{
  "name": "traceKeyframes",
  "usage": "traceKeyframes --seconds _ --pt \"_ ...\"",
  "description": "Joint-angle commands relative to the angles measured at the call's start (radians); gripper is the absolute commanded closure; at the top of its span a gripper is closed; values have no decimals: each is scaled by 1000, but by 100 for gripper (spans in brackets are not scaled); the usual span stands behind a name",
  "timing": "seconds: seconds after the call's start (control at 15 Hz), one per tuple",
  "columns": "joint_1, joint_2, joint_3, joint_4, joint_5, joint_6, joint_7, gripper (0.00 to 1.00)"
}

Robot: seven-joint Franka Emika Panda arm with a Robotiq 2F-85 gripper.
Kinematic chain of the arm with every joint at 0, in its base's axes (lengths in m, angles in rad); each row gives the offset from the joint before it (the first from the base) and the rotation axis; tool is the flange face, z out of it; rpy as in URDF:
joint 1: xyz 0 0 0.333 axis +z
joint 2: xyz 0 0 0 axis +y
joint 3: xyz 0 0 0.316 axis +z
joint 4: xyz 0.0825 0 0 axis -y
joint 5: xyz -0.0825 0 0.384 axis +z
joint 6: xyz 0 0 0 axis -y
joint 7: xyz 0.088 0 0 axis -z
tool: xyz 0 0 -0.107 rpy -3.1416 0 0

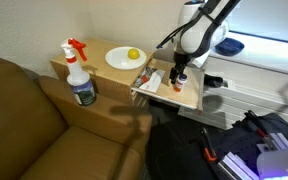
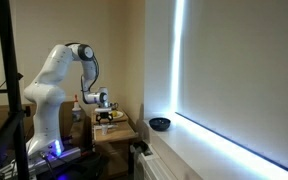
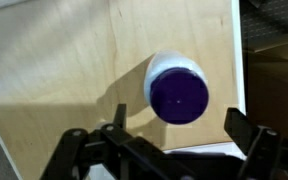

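Wrist view: my gripper (image 3: 175,125) hangs wide open, holding nothing, above a purple-capped white bottle (image 3: 177,90) upright on the counter (image 3: 64,70). Likely lining up; a grasp needs a centred descent.

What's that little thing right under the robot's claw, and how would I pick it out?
Find the brown sofa; beside it is a pale wooden tabletop, and the open claw hangs over its far end. Right below stands a stubby white cylinder. Its dark purple top sets it apart from the tall red-triggered spray bottle and the plate with a yellow ball.
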Motion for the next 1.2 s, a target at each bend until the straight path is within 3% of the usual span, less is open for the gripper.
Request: traceKeyframes --seconds 0.0,0.2,0.27,0.47,0.67,0.8,1.07,1.13 --pt "-38 -131 32 -137 68 44 -42 0" --pt "-27 -158 46 -156 130 47 -23 0" --pt "1 -123 17 -111 99 15 -14 0" --pt "1 -140 24 -124 117 17 -13 0" --pt "30 -160 -38 -139 80 30 68 0" --pt "13 -164 -32 -143 104 29 53 0" --pt "16 -142 -33 -122 105 18 43 0" --pt "16 -70 -30 -77 108 30 41 0"
